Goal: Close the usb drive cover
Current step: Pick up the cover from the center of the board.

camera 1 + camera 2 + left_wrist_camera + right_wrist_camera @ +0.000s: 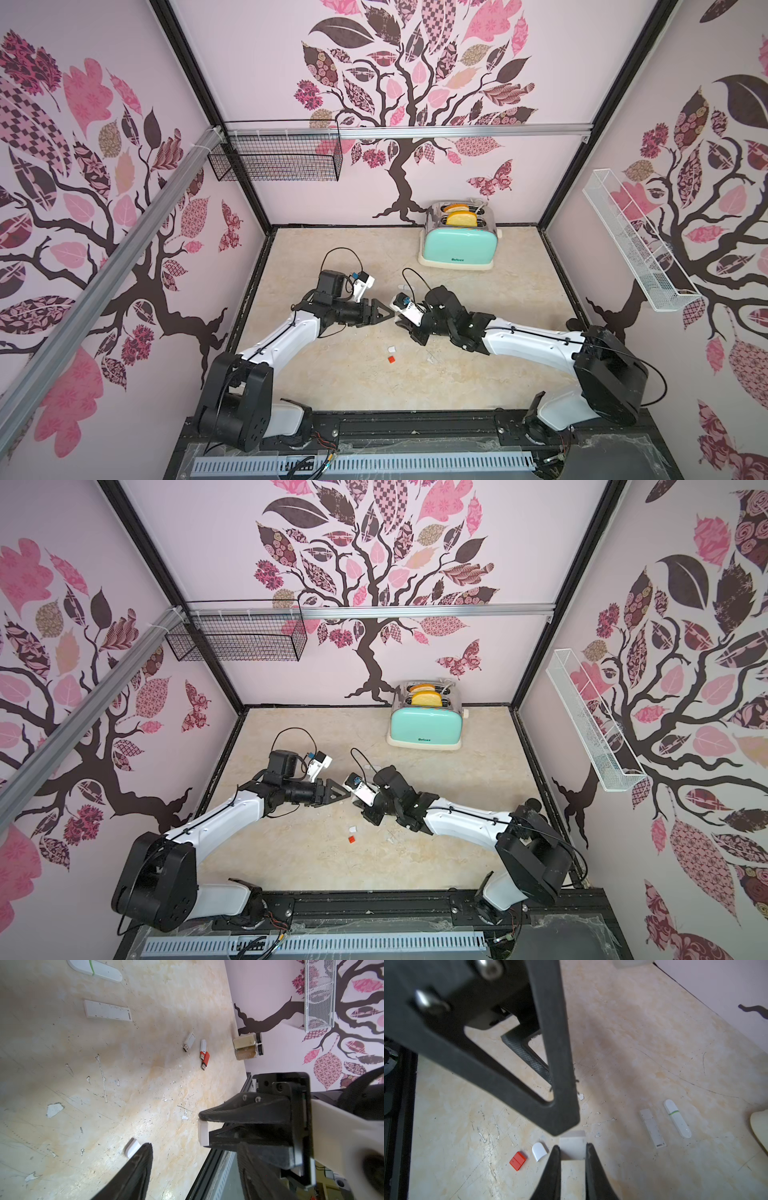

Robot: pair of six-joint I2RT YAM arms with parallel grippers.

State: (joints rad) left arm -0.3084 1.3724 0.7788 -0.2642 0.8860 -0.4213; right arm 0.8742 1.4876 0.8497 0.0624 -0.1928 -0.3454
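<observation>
Right gripper (572,1147) is pinched tight on the small white rectangular plastic usb drive (572,1139). It looks lifted off the beige marbled table (519,291), on the robot's side of the mint-green toaster (457,245) and well apart from it. Left gripper (385,314) has its jaws apart, with one black tip right at the drive's free end. Can't tell if it's touching.

Imo the trick is to square both fingers on the cover and push straight along the drive, so it doesn't cock sideways or twist out of the right's pinch.

Room-wise it's fine, with two other white usb drives lying toward the toaster. A loose white rounded cap (539,1151) and a red square cap (518,1160) lie farther from the toaster than the drive does. The black front rail (415,419) is beyond those.
</observation>
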